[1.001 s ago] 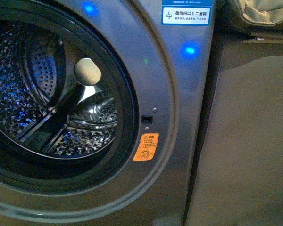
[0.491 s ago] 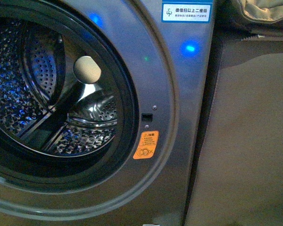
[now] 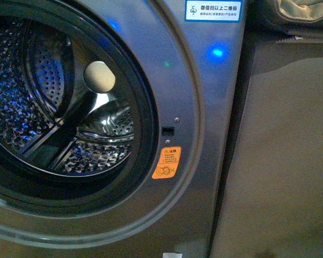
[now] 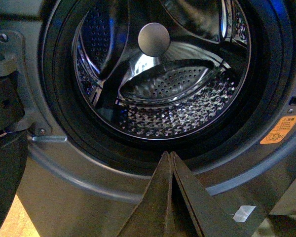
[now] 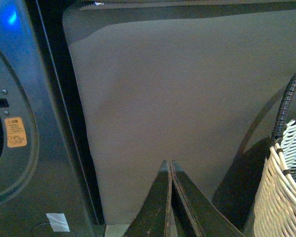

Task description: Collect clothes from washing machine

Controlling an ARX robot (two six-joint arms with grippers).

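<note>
The grey washing machine (image 3: 204, 107) fills the front view, its porthole open onto the perforated steel drum (image 3: 21, 107). No clothes show in the drum or anywhere else; they are out of view. Neither gripper appears in the front view. In the left wrist view my left gripper (image 4: 168, 155) is shut with nothing in it, its tips just outside the black rim below the drum (image 4: 177, 108). In the right wrist view my right gripper (image 5: 168, 164) is shut and empty, facing the tan cabinet (image 5: 187, 89) beside the machine (image 5: 29, 187).
A woven wicker basket (image 5: 286, 197) with a dark handle stands close beside the right gripper. The machine's open door and hinge (image 4: 2, 123) sit at the porthole's side. An orange sticker (image 3: 167, 163) and a white tag (image 4: 244, 213) mark the machine's front. Tan fabric (image 3: 307, 11) lies on the cabinet top.
The whole scene has slid slightly upward in the front view, and the white tag now peeks in at the bottom edge. Nothing else has moved.
</note>
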